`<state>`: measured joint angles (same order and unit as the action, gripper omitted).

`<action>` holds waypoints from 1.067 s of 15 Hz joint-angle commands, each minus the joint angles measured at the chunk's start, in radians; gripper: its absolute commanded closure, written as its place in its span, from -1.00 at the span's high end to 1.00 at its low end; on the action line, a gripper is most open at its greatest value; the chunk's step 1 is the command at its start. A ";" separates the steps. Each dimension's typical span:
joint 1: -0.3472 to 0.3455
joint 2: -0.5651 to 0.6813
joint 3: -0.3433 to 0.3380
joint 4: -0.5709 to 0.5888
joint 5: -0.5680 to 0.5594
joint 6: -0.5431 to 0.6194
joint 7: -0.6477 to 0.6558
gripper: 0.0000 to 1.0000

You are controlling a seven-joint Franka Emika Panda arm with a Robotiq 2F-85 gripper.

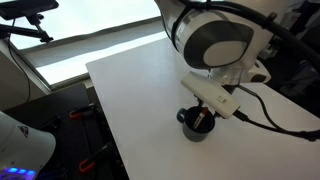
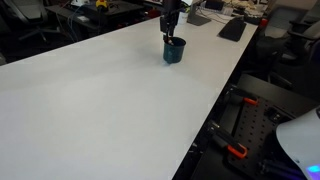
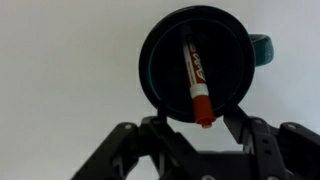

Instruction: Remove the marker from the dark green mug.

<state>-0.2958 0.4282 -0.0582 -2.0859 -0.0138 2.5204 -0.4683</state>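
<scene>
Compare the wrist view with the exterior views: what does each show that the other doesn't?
Only the wrist view: a look straight down into the dark green mug, with the marker leaning across its inside, red-orange end at the rim nearest the open pincer. Only the exterior views: the arm reaching over the mug, the full spread of the white table and the room clutter behind it. Both: the mug standing on the white table with the pincer just above it.
</scene>
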 commanded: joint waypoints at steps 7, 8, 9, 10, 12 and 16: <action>0.003 -0.008 0.000 0.010 0.012 -0.074 0.009 -0.72; 0.002 -0.007 0.001 0.012 0.012 -0.077 0.006 -0.87; 0.001 -0.009 0.002 0.010 0.013 -0.077 0.003 -0.99; -0.001 -0.012 0.002 0.009 0.014 -0.076 -0.001 -0.95; -0.003 -0.015 0.004 0.006 0.018 -0.076 -0.006 -0.91; -0.004 -0.013 0.001 0.012 0.018 -0.086 -0.001 -0.91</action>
<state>-0.2958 0.4256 -0.0589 -2.0780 -0.0136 2.4760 -0.4661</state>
